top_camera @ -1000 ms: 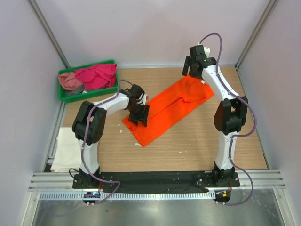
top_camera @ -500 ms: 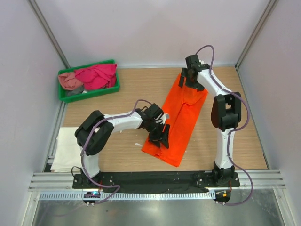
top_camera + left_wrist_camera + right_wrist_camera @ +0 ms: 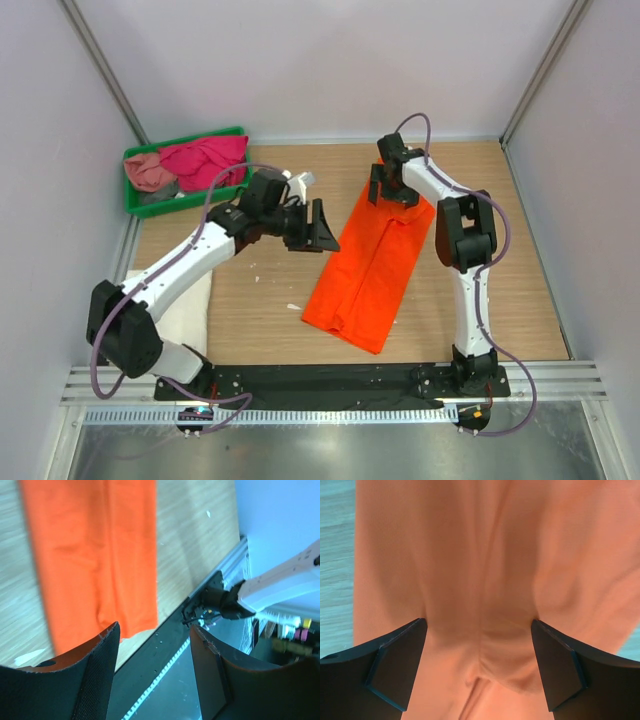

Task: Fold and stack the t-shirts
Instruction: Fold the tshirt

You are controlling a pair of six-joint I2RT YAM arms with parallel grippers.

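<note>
left claw [image 3: 154, 628], part open, and right claw [image 3: 478, 623], wide open, are near the creased, oblong orange t-shirt [image 3: 370, 262].

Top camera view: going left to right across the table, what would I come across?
Dusty pink t-shirt → magenta t-shirt, both lying in the green tray → left gripper → orange t-shirt.

A green plastic tray [image 3: 170, 203] sits in the far left corner of the wooden table [image 3: 260, 330]. A few tiny white bits [image 3: 292, 307] lie on the wood. Pale walls [image 3: 330, 70] stand around the table. A black bar [image 3: 330, 380] runs along the near edge.
</note>
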